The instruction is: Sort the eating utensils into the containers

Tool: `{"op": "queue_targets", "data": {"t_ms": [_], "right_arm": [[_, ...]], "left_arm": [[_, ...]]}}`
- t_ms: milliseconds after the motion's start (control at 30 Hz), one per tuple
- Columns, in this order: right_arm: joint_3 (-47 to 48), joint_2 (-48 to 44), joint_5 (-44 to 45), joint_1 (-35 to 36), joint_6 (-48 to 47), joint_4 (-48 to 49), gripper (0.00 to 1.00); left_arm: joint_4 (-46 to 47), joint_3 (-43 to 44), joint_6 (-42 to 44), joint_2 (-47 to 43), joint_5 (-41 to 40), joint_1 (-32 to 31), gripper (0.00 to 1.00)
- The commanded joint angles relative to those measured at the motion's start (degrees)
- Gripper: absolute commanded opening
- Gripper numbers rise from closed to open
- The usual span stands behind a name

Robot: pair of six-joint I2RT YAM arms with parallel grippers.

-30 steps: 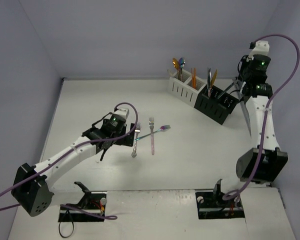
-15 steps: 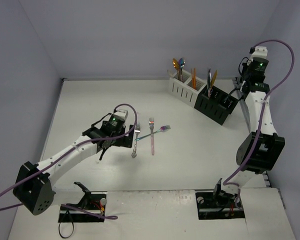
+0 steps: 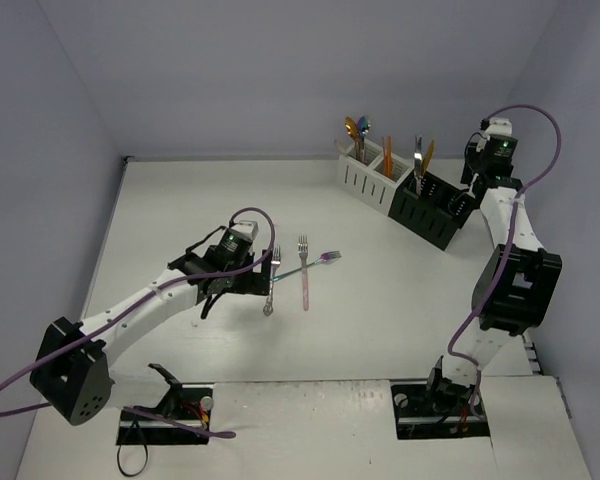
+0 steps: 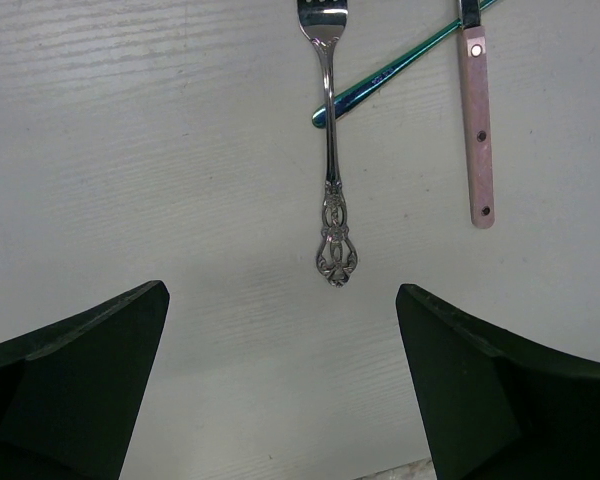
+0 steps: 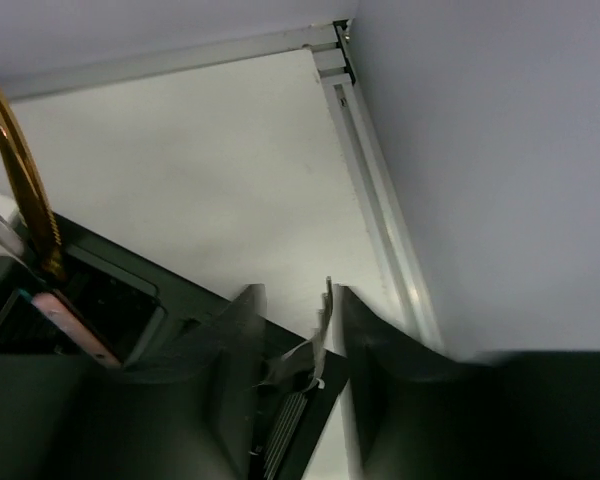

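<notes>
Under my left claw [image 4: 283, 290] lies a flat white table [image 4: 130, 150] with faint lines, and just past my right claw [image 5: 300, 295] a pale purple wall [image 5: 480, 150] meets it along a shiny metal strip [image 5: 375, 190].

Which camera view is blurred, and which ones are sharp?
Right wrist view: the right gripper looks smeared and soft. Left wrist view: sharp, the silver fork is crisp. Top view: sharp, evenly lit, only soft shadows.

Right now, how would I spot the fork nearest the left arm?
Mid-way across the white table lie three loose utensils. The leftmost is the silver fork. Unlike the pink-handled fork and blue-green piece beside it, its handle ends in lacy openwork scrolls.
</notes>
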Motion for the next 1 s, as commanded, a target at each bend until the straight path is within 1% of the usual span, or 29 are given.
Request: {"op": "queue_targets", "data": {"t_ms": [0,33,67,133,200,233,333,400,533,667,733,867,967], "right_arm": [[0.8,-4.3,-1.7,-0.4,0.8,5.2,0.49],[0.8,-5.0,-1.7,-0.4,0.8,5.1,0.5],[0.1,-6.8,-0.6,-0.4,1.0,5.0,0.58],[-0.3,-8.6,0.8,-0.4,1.1,4.7,0.65],[-0.5,-11.2,2.9,-0.4,1.5,3.6,0.77],[-0.5,-12.7,3.8,-0.4,1.9,2.8,0.82],[-0.5,-18.4,6.1,-0.2,3.5,0.8,0.9],[-1.1,-21.8,6.9,-0.3,6.0,-0.4,0.93],[-5.5,-29.0,7.5,-0.3,12.4,-1.1,0.97],[-10.3,-35.9,5.5,0.2,17.5,-1.2,0.98],[-13.2,-38.9,4.1,0.9,19.1,-1.2,0.98],[-17.0,-43.1,3.3,3.1,19.6,-1.3,0.98],[-19.6,-45.2,2.5,4.4,19.8,-1.6,0.98]], "left_arm": [[2.3,1.5,-3.6,1.0,0.2,0.3,0.97],[2.4,1.6,-3.9,1.3,0.1,0.3,0.97],[2.4,1.7,-4.6,2.0,0.1,0.3,0.98],[2.4,2.0,-5.1,2.6,0.1,0.3,0.98],[2.4,2.5,-5.7,3.7,0.0,0.3,0.97],[2.3,2.7,-5.9,4.2,0.0,0.3,0.97],[2.1,3.5,-7.0,5.5,-0.2,0.2,0.97],[1.9,4.4,-7.7,6.7,-0.3,0.2,0.97],[0.8,7.1,-9.0,9.5,-0.5,0.0,0.9],[-0.3,9.3,-9.7,12.7,-1.5,-0.4,0.8],[-0.8,11.1,-9.7,16.4,-1.8,-1.1,0.74],[-1.8,14.1,-9.9,20.9,-2.9,-2.6,0.6],[-2.5,16.2,-10.1,23.9,-3.5,-3.3,0.55]]}}
